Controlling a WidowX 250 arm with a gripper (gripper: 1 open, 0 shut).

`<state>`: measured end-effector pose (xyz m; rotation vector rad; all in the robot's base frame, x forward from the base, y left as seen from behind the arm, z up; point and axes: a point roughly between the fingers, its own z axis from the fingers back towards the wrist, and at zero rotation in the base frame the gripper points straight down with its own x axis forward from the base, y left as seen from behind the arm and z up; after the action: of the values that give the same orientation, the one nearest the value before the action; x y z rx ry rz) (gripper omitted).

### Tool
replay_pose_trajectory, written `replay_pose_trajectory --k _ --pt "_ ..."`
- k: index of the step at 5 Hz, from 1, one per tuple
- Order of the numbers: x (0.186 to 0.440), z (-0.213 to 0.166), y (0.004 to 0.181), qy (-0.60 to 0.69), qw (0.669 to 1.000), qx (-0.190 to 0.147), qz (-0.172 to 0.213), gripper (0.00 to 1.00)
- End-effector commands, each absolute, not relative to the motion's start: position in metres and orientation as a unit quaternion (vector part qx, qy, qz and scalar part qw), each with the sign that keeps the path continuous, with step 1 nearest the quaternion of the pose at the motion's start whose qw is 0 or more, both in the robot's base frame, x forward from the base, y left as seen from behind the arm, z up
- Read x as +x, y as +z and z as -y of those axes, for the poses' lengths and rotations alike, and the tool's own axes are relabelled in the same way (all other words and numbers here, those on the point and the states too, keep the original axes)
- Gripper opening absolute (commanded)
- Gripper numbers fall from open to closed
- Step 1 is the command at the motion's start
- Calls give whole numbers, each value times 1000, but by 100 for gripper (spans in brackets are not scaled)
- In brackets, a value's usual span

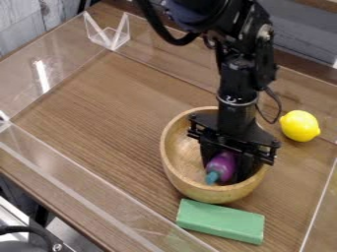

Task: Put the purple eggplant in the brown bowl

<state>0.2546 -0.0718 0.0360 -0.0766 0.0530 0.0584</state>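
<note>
The brown bowl [175,157] stands on the wooden table at the right front. The purple eggplant [219,171] is inside it, lying low near the middle with its teal stem tip toward the front. My gripper [226,165] points straight down into the bowl, and its black fingers are closed against the eggplant's sides. The arm and the gripper's crossbar hide the eggplant's upper part.
A yellow lemon [301,125] lies right of the bowl, close to the arm. A flat green block [222,220] lies just in front of the bowl. Clear plastic walls [39,74] ring the table, and a clear stand [105,31] sits at the back left.
</note>
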Motion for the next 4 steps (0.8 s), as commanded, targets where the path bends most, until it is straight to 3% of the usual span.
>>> replay_pose_trajectory --k 1,2,4 --pt "265 69 55 36 998 -45 -2 100" --pt "265 66 67 40 998 -47 3 100" --pt "271 58 110 51 997 -55 35 100"
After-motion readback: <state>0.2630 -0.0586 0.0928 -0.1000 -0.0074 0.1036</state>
